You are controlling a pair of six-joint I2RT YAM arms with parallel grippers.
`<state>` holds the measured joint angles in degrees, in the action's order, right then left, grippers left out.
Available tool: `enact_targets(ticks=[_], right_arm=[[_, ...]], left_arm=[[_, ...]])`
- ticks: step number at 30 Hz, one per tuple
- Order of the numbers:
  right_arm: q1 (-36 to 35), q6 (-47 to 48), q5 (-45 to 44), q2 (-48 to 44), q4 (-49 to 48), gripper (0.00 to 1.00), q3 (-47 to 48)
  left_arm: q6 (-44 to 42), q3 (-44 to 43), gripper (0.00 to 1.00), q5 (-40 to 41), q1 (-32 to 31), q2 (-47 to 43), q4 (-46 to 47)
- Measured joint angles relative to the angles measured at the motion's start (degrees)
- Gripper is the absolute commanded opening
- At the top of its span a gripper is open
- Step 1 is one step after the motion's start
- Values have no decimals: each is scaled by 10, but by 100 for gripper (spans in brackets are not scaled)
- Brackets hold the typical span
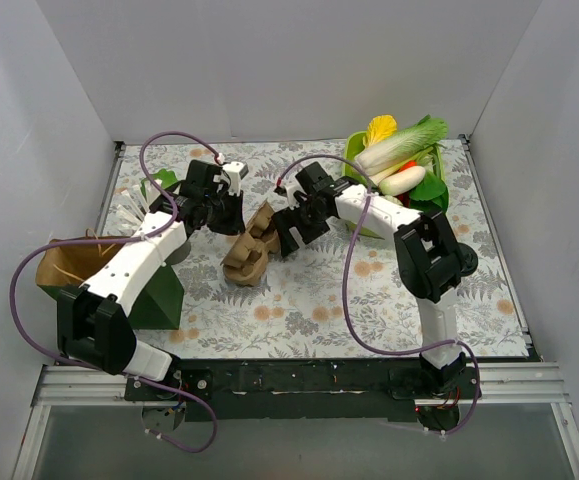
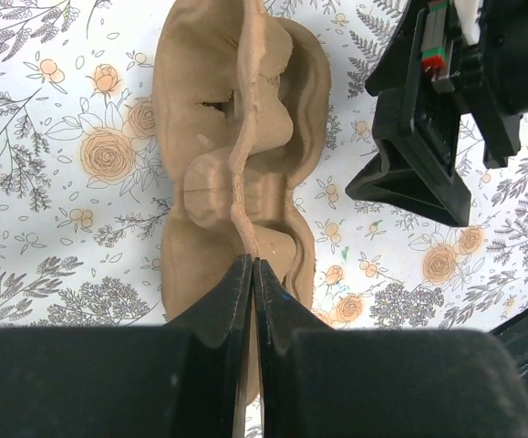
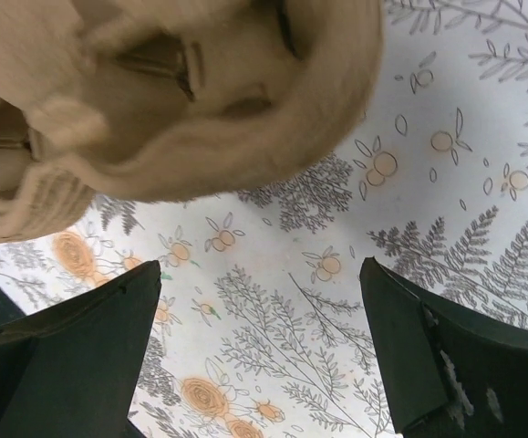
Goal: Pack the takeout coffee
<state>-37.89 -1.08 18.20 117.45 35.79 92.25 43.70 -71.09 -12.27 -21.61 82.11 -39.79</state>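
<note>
The brown cardboard two-cup carrier lies mid-table; it also shows in the left wrist view and the right wrist view. My left gripper is shut on the carrier's thin outer rim, its fingertips pinched together on it. My right gripper is open and empty just right of the carrier, with only the flowered cloth between its jaws; its black body shows in the left wrist view. The white paper cup with the black lid shows in no view.
A green bowl of vegetables stands at the back right. A paper bag, brown inside and dark green outside, sits at the left under my left arm. White walls close in the table on three sides.
</note>
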Motion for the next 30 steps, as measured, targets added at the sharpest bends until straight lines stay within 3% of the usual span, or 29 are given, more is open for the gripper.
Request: enact_targets(ticks=[7,12,18,30], right_arm=[[6,0,41,-23,-3,98,15],[8,15,45,-64,-4,98,15],[16,21,51,-91,-4,98,15],[36,26,55,-102,-4,98,-6]], left_arm=[[-22,-7,0,1,0,0,4],[-63,-69,0,21,0,2,9],[-132,-117,0,80,0,4,49],[-297,-102,0,244,0,99,138]])
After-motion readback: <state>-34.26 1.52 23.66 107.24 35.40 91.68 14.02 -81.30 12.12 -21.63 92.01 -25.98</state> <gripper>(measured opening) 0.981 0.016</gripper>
